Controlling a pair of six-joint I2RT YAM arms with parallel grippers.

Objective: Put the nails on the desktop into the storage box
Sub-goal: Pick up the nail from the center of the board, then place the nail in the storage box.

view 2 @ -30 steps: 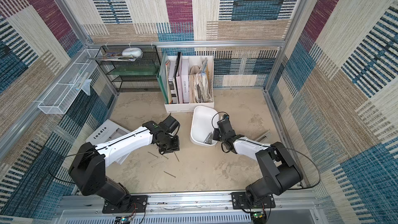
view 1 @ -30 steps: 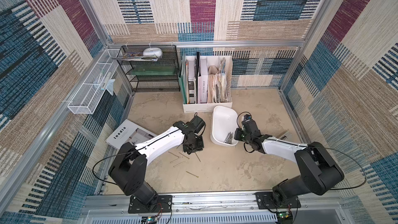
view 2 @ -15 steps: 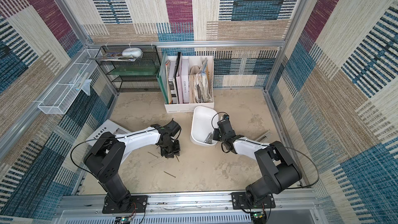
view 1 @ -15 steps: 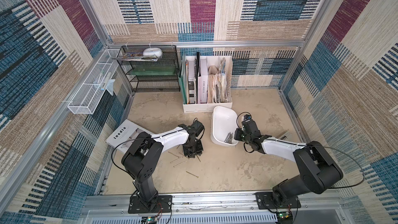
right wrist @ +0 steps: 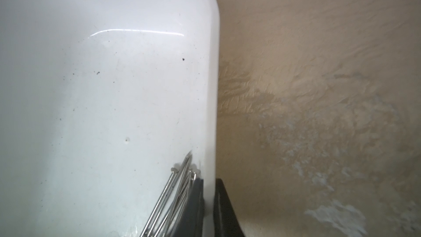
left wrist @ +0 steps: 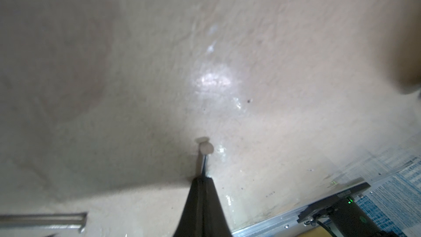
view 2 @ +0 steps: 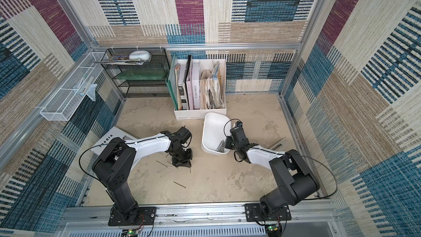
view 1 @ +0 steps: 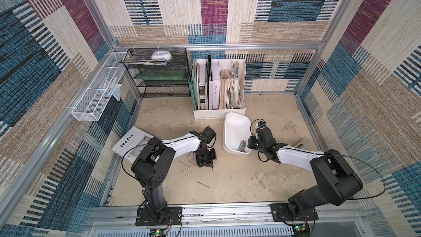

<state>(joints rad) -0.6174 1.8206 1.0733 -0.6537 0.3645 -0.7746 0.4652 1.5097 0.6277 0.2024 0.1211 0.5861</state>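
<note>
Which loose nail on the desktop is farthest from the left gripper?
The lone nail, lying apart by itself; the other loose nails cluster right beside the left gripper.

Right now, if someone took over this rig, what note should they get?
Left gripper: shut on one thin grey metal nail, close to the beige stone-look desktop.
Right gripper: shut on the wall of the white plastic storage box.
Done: a bundle of nails lies in the box.
Left: drop the held nail in the box; at least four loose nails lie on the desktop.
</note>
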